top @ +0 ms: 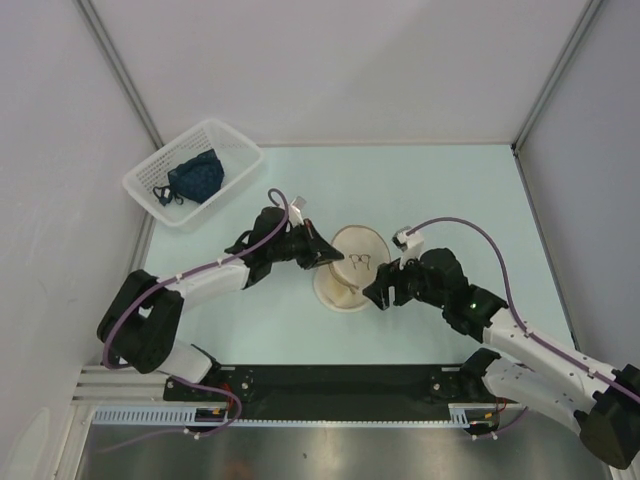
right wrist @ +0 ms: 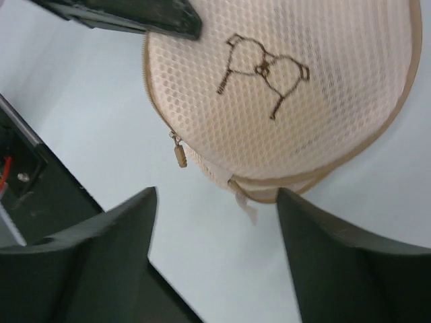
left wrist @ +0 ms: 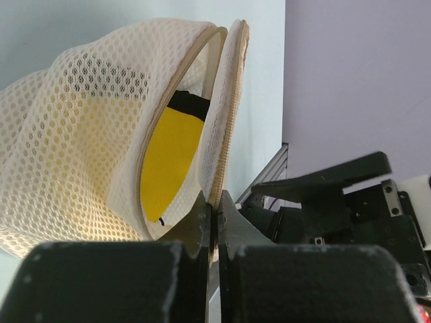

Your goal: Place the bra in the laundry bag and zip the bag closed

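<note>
The cream mesh laundry bag point(top: 352, 268) sits mid-table, its lid bearing a dark bra drawing point(right wrist: 264, 70). In the left wrist view the bag point(left wrist: 81, 134) gapes along its zip and the yellow bra point(left wrist: 172, 158) shows inside it. My left gripper point(left wrist: 217, 202) is shut on the bag's zip edge at its left side point(top: 325, 255). My right gripper point(top: 378, 296) is open and empty just off the bag's near right side. Its fingers point(right wrist: 128, 222) frame the zip pull point(right wrist: 179, 155) and a white tag point(right wrist: 246, 207), touching neither.
A white slatted basket point(top: 193, 172) with a dark blue garment point(top: 195, 176) stands at the back left. Grey walls close the table on three sides. A black rail point(top: 340, 385) runs along the near edge.
</note>
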You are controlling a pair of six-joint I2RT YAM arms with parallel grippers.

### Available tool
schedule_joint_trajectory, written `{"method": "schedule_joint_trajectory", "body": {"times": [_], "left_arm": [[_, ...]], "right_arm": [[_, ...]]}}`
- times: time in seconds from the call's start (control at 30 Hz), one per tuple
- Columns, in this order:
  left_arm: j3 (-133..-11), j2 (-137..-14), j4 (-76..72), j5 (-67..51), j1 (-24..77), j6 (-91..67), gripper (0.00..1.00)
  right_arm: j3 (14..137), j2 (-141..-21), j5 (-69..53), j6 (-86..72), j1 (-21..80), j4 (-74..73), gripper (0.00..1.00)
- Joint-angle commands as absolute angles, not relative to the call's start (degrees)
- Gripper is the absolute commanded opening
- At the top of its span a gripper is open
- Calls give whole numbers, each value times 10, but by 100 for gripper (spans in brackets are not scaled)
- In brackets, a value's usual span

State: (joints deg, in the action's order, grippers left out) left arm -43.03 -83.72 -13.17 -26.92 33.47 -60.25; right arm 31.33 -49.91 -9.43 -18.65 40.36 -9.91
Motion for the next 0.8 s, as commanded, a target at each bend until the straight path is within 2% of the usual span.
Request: {"method": "schedule_joint_trajectory", "body": {"times": [0.0, 0.2, 0.33, 0.47, 0.57, 0.6, 0.77], "left_arm": [[-480, -849, -90, -330, 323, -536, 0], [-490, -854, -76, -365, 304, -515, 0], [-492, -855, -76, -374, 298, -511, 0], [-489, -853, -79, -377, 299, -512, 0], [-484, -849, -82, -381, 299, -513, 0], [-482, -846, -82, -382, 299, -513, 0], [-476, -845, -83, -384, 298, -512, 0]], "right_arm": [[283, -468, -53, -47, 432, 13, 69], [231, -471, -10, 66, 508, 75, 69], [223, -512, 122, 130, 588, 112, 75], [218, -571, 173, 175, 622, 173, 75], [215, -602, 224, 213, 639, 222, 72], [214, -618, 242, 221, 641, 236, 67], [214, -654, 241, 257, 640, 294, 59]]}}
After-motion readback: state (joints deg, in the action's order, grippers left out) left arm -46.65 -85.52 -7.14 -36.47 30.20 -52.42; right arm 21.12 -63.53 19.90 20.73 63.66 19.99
